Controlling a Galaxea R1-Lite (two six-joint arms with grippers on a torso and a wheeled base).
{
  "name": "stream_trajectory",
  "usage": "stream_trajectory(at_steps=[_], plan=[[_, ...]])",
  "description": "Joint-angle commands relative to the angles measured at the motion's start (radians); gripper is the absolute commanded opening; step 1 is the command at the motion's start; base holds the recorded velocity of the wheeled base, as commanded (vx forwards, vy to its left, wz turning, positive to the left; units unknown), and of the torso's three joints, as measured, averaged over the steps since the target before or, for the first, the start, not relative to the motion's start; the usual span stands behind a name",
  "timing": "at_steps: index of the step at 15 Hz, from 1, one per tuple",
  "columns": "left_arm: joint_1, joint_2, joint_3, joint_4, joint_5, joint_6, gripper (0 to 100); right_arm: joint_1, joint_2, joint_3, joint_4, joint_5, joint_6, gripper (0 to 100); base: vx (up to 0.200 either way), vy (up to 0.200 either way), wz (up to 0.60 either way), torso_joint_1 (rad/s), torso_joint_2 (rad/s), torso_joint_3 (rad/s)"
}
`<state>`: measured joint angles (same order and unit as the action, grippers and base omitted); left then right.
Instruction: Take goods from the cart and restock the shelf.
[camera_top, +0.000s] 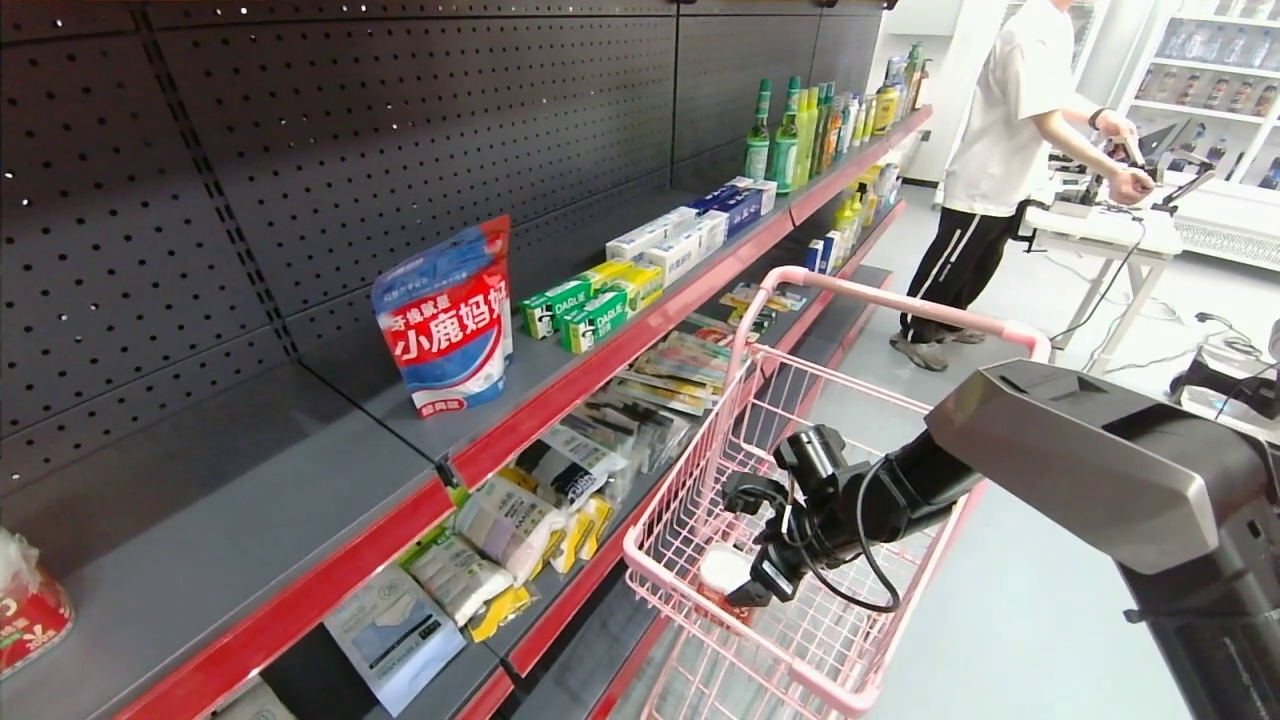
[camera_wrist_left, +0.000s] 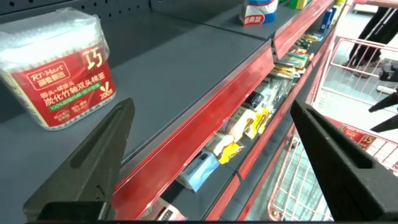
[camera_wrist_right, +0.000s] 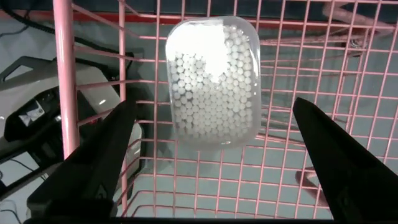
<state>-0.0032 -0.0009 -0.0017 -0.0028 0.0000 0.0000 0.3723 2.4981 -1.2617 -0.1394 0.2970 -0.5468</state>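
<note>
The restock looks to be partly done. One tub of cotton swabs (camera_wrist_left: 56, 68) already stands upright on the grey top shelf (camera_top: 250, 520), at the far 8 o'clock edge of the head view. A second cotton-swab tub (camera_wrist_right: 214, 74) is still in the pink cart (camera_top: 880, 295) at about 5 o'clock, so at least one more pick and carry remains. That second tub rests on the cart's wire floor with its clear lid facing up and white swab tips showing through. It is the only item I can make out for certain in the basket. The right gripper (camera_wrist_right: 212, 102) hangs directly over it inside the cart, its fingers spread wide to either side of the tub. They touch nothing, so the grasp has not yet been made. The left gripper (camera_wrist_left: 211, 106) is also spread apart and holds nothing, and it sits beside the shelved tub over the shelf's red front edge. Further along the top shelf, a blue-and-red stand-up pouch (camera_top: 450, 320) is upright at 9 o'clock. Green toothpaste boxes (camera_top: 590, 305) lie near 11 o'clock and green bottles (camera_top: 790, 130) are up at 1 o'clock. A long bare stretch of board lies between the shelved tub and the pouch, which I judge is room for the next tub. The lower shelf at 7 o'clock holds flat packets (camera_top: 520, 520) lying overlapped.
</note>
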Motion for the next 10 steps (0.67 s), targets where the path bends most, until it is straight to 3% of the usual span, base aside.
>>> stream_trajectory(at_steps=[1, 10], plan=[[0.0, 0.001, 0.0, 0.0, 0.002, 0.0, 100, 0.0, 0.019, -0.008, -0.002, 0.002, -0.005, 100, 0.0, 0.0, 0.0, -0.139, 0.33, 0.193], [0.0, 0.001, 0.0, 0.0, 0.0, 0.0, 100, 0.003, 0.038, -0.03, -0.002, 0.004, -0.012, 100, 0.0, 0.0, 0.0, -0.029, 0.08, 0.047]])
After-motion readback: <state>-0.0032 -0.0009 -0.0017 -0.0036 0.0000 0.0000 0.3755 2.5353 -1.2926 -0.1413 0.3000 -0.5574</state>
